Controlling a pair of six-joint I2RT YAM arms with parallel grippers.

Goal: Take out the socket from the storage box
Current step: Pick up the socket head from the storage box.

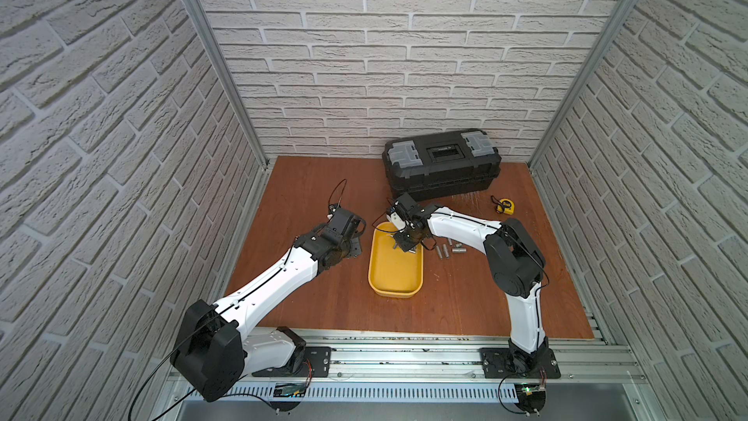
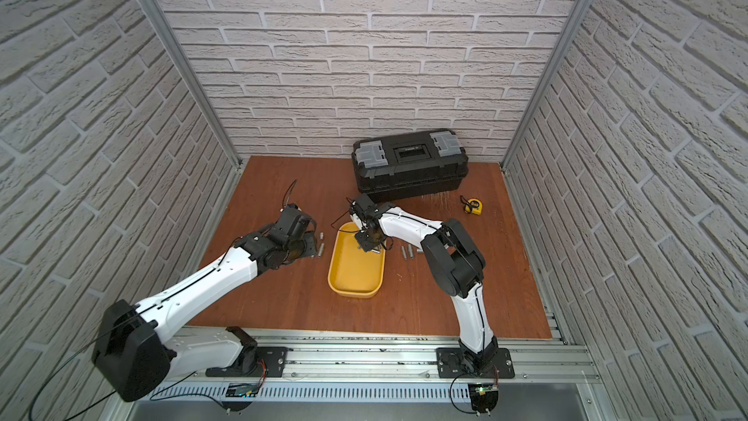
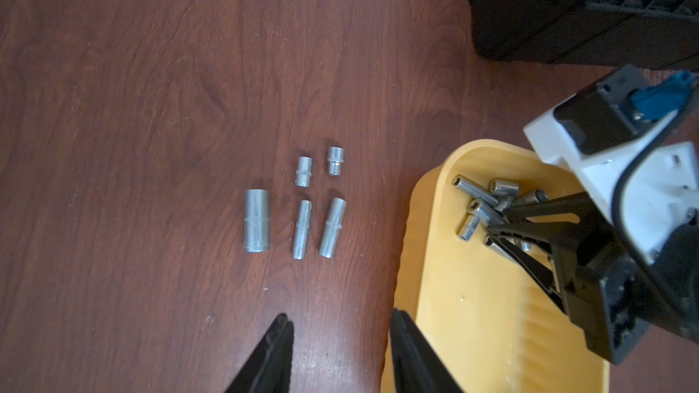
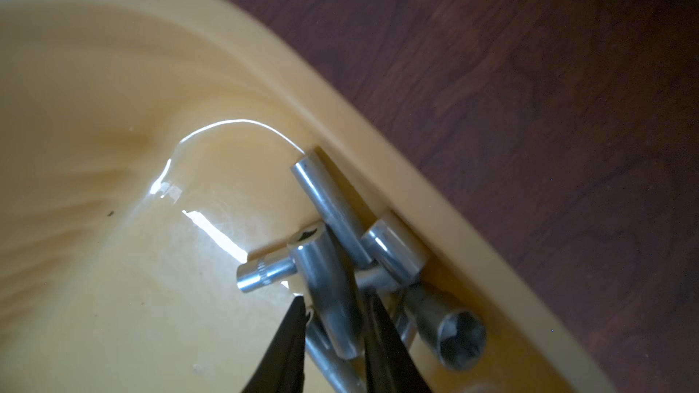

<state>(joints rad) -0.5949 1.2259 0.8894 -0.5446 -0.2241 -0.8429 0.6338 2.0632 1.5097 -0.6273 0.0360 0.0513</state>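
My right gripper (image 4: 334, 298) straddled a silver steel socket (image 4: 325, 277) atop the socket pile (image 4: 446, 330) in a corner of the shallow yellow plastic tub (image 4: 416, 168), whether clamped I couldn't tell, left gripper (image 3: 339, 315) spread and empty beside the tub; I feared the slick cylinder squirting free or snagging the pile.

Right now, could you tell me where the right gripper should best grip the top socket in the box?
Across its smooth mid-barrel, from above, one jaw on each long side. The top socket lies over the pile, so its flanks are bare, while the box wall crowds the others. The right gripper stands astride it that way.
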